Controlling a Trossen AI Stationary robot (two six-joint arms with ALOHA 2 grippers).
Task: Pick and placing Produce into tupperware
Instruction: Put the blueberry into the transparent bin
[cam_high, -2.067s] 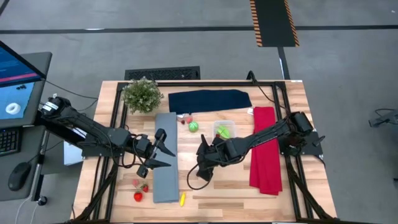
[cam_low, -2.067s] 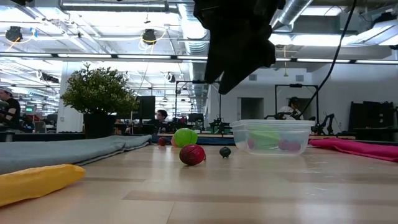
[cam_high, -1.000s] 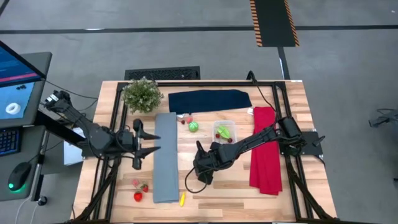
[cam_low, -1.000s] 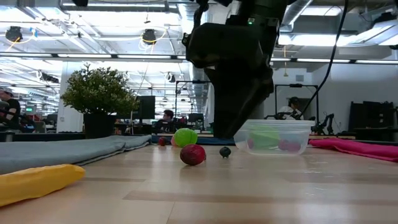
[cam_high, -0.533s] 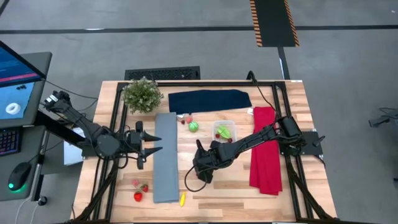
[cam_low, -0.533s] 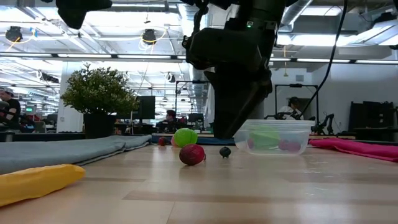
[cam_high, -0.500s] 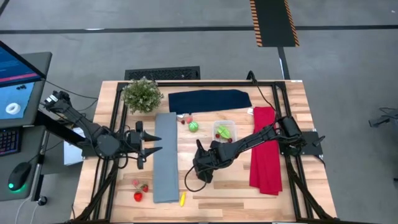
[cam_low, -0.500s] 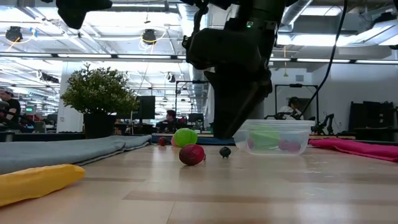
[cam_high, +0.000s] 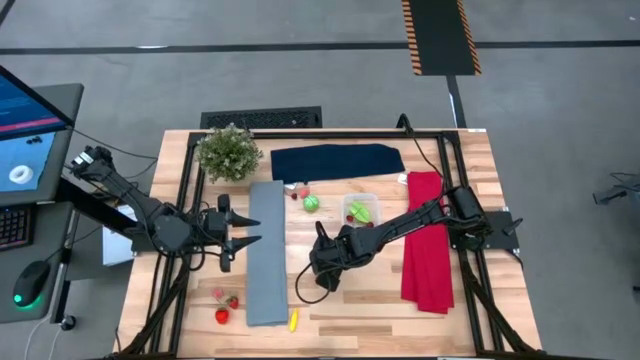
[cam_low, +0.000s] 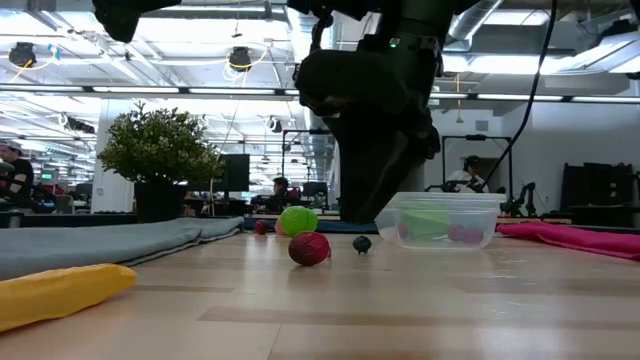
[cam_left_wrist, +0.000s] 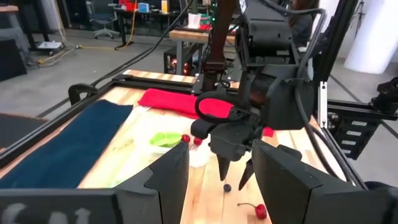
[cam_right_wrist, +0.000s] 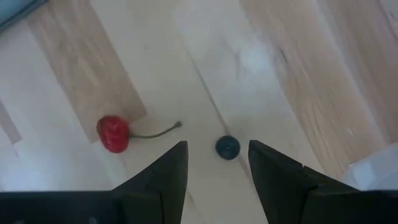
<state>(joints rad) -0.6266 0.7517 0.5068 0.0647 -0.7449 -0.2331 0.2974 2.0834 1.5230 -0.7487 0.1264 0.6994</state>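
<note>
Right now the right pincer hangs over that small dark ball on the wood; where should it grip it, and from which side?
Come straight down from above and pinch the dark ball across its middle. It is round and lies bare on the table, so any pair of opposite sides would likely do. The open right pincer already frames it. The cherry lies apart beside it, its stem pointing toward the ball, so keep the fingers off that.

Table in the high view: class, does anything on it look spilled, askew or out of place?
Nothing is spilled or damaged. The tupperware sits upright with a few pieces inside. The rest of the produce lies loose on the wood: a lime-green piece, a cherry and a small dark ball under the open right claw, and red pieces near the front.
</note>
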